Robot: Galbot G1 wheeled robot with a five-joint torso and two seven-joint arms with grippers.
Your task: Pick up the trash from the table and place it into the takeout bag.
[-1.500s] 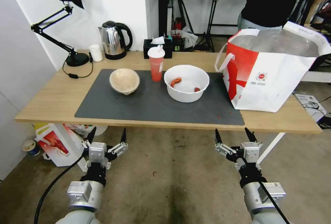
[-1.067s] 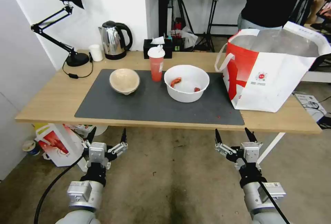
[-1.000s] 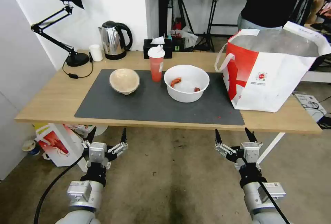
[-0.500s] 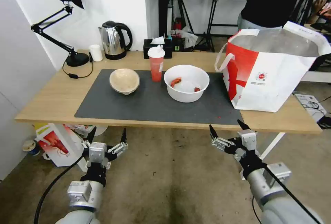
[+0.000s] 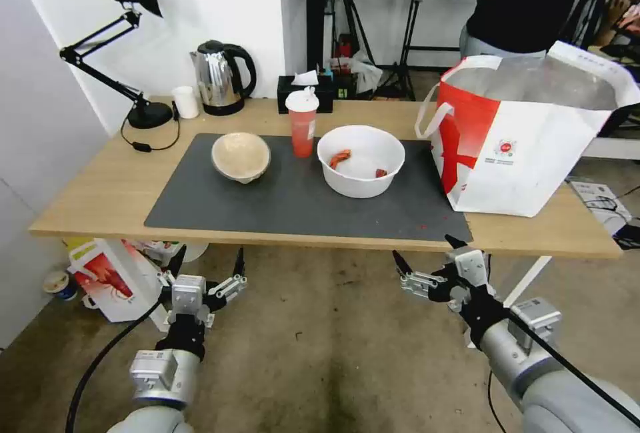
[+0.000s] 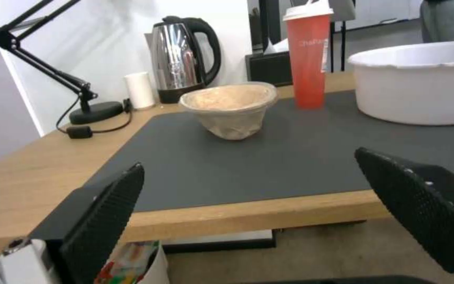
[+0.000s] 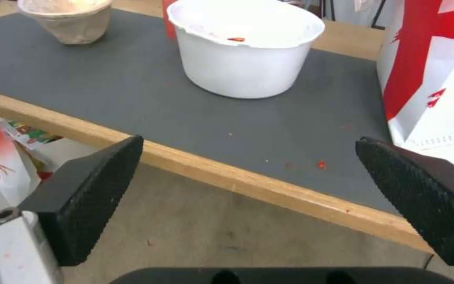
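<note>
My right gripper (image 5: 423, 254) spread in front of the table (image 5: 100, 199) edge, left gripper (image 5: 208, 263) spread and parked low; white bowl (image 5: 361, 161) sits mid-mat beside the takeout bag (image 5: 527, 146), likely light, thin-walled, greasy, so I'd pinch its rim.

The red cup (image 6: 308, 55) has pale letters printed on its side, and they seem to start with "Cha". The rest is too faint to read. The takeout bag (image 5: 527, 146) has a small red round logo with tiny words under it, too small to read.
</note>
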